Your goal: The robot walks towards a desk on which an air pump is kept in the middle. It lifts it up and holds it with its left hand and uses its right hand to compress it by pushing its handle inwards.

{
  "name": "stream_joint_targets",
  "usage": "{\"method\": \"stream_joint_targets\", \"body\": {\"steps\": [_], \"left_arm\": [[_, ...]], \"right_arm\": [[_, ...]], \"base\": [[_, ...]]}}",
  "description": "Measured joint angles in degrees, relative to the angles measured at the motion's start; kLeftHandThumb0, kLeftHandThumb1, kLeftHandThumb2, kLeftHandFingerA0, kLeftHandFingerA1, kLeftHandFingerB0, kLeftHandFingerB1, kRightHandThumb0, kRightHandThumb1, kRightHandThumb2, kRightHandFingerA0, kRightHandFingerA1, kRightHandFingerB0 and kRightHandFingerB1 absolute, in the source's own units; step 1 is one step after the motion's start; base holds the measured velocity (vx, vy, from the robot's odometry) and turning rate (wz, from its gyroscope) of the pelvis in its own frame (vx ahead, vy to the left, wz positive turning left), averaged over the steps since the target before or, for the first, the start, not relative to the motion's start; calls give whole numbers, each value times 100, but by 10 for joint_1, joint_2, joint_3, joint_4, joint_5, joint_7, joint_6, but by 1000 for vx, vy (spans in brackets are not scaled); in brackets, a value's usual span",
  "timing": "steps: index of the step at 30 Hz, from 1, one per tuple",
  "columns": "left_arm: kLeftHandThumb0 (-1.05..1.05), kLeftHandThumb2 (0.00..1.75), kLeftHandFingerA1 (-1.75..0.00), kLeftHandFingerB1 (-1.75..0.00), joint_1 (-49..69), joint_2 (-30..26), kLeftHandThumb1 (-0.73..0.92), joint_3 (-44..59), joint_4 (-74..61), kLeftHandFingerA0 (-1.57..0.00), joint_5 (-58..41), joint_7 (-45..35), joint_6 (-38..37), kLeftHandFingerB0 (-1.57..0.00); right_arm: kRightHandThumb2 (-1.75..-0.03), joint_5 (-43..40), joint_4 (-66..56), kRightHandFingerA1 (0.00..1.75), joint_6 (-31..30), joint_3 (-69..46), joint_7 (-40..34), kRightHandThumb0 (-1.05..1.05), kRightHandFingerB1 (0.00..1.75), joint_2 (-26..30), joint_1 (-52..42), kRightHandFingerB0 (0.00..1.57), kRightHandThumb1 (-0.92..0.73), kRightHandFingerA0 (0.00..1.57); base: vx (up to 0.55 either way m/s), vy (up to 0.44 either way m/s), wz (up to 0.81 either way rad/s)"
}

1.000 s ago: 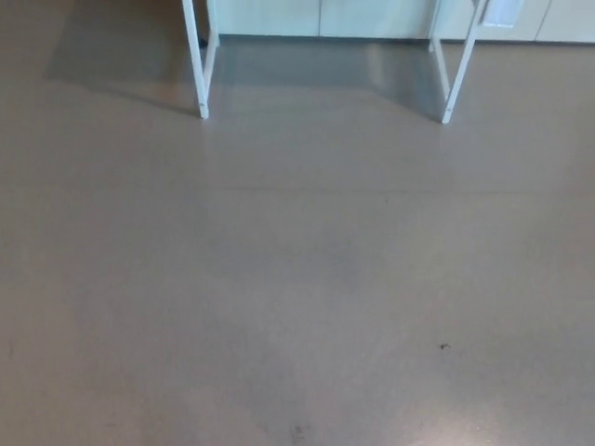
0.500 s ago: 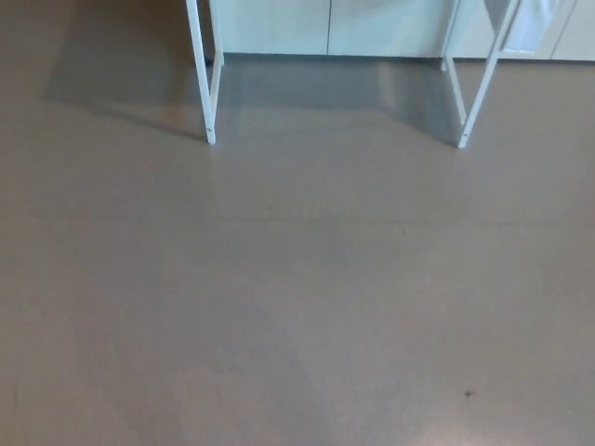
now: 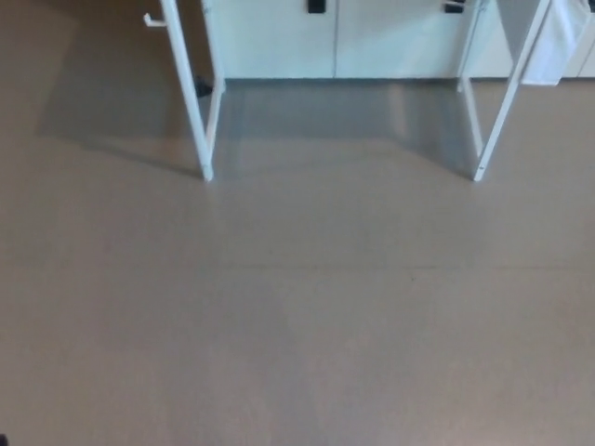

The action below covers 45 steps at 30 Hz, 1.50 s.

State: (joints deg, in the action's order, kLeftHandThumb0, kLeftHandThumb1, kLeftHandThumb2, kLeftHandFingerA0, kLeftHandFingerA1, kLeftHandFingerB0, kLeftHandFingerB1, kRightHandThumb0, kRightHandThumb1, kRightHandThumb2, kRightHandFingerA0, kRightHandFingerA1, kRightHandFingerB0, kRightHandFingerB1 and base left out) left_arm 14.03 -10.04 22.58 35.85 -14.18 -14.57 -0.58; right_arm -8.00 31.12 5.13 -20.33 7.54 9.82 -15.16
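Across the brown floor (image 3: 297,316) stand white desk legs (image 3: 189,102); neither hand shows, so fingers' state cannot be told

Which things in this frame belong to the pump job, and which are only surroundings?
Belonging to the job:
- white desk legs, left and right; the desktop and the air pump are out of frame

Only surroundings:
- brown floor
- pale cabinets behind the desk

Neither robot hand shows.
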Motion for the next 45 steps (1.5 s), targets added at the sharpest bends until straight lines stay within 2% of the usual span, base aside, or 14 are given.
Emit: {"method": "stream_joint_targets", "body": {"steps": [6, 11, 17, 18, 27, 28, 33, 34, 35, 41, 43, 44, 45], "left_arm": [[-15, 60, -44, -36, 6, -14, 69, -6, 5, -49, 4, -1, -16, -36], [-14, 60, -46, -36, 23, -15, 72, -10, 23, -49, 5, -6, -39, -35], [-16, 60, -46, -36, 35, -15, 70, -11, 43, -47, 5, -10, -51, -34], [-18, 59, -45, -36, 32, -13, 65, -14, 45, -51, 5, -12, -56, -36], [-21, 59, -44, -35, 50, -12, 65, -32, 26, -52, 16, -5, -69, -36], [-29, 67, -48, -41, 50, -12, 55, -32, 26, -48, 16, -5, -69, -34], [-29, 67, -49, -42, 46, -13, 56, -43, 21, -47, 26, 1, -70, -35], [-19, 60, -44, -36, 40, -18, 68, -43, 16, -50, 28, 2, -75, -37], [-18, 60, -45, -36, 38, -18, 69, -44, 16, -50, 28, 2, -76, -37], [-18, 60, -45, -37, 24, -23, 69, -45, 11, -51, 27, 0, -77, -40], [-24, 67, -48, -41, 23, -23, 64, -45, 12, -47, 27, 0, -77, -38], [-17, 60, -45, -37, 22, -24, 68, -45, 13, -50, 28, 0, -77, -38], [-17, 60, -45, -37, 20, -25, 68, -45, 18, -50, 28, 0, -77, -38]], "right_arm": [[-60, 6, 1, 45, 9, 12, 1, -30, 39, 1, -3, 49, -71, 66], [-58, 11, 15, 48, 16, 19, 1, -41, 40, 1, -18, 51, -64, 71], [-60, 14, 24, 48, 29, 22, 1, -39, 41, 2, -28, 51, -66, 71], [-58, 16, 17, 47, 29, 26, 0, -40, 40, 2, -32, 52, -65, 74], [-59, 21, 21, 47, 43, 27, -5, -39, 40, 15, -30, 52, -66, 73], [-58, 21, 21, 48, 43, 27, -5, -39, 41, 15, -30, 53, -65, 74], [-58, 23, 18, 48, 45, 28, -9, -40, 41, 15, -36, 55, -65, 75], [-58, 25, 19, 48, 46, 33, -10, -40, 41, 14, -26, 55, -65, 77], [-58, 26, 20, 48, 47, 33, -10, -38, 41, 14, -24, 55, -65, 77], [-58, 28, 23, 48, 47, 34, -13, -39, 41, 14, -22, 57, -66, 78], [-58, 29, 27, 49, 48, 34, -14, -39, 42, 14, -21, 57, -64, 82], [-58, 29, 31, 50, 49, 34, -14, -38, 42, 14, -20, 56, -65, 81], [-58, 30, 34, 50, 49, 34, -15, -38, 42, 14, -23, 56, -65, 81]], "base": [[484, 255, -20], [390, 99, 8], [433, -64, 24], [586, -82, 73], [456, -98, 0], [376, 25, -24], [517, 121, -27], [536, 93, -37], [536, 93, -11], [447, 129, 2], [351, 82, 15], [345, 40, 25], [377, -45, 33]]}}
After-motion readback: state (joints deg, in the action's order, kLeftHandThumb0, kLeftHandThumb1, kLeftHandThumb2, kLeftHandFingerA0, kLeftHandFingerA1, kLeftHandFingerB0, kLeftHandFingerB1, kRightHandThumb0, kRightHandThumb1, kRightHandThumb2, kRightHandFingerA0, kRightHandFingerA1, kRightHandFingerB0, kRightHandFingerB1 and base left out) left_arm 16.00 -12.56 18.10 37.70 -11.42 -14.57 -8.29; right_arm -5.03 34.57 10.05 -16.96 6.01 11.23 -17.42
